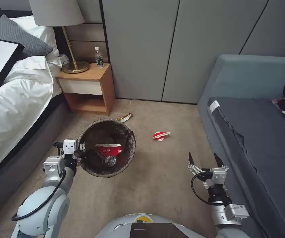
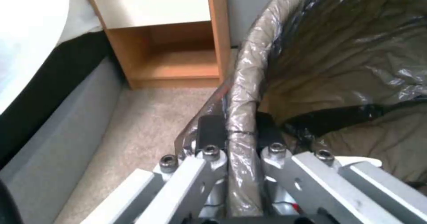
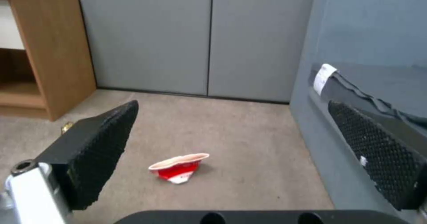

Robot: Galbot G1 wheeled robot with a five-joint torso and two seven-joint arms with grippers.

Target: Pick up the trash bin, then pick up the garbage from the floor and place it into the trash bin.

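While my left hand pinches the trash bin by its bagged rim, light but slippery there, my right hand hangs wide open. Ahead of it lies a crushed red-and-white paper cup: light, soft, best taken across its flattened rim.

The left gripper is clamped on the rim of the trash bin, and its inner finger is in plain view inside the rim; the bin's far side runs off the right edge of the left wrist view. In the head view, a crushed cup and a clear bottle lie inside the bin, the cup's print too small to read. A snack wrapper behind the bin is too small to identify. In the right wrist view, the nightstand is cut by the left edge.
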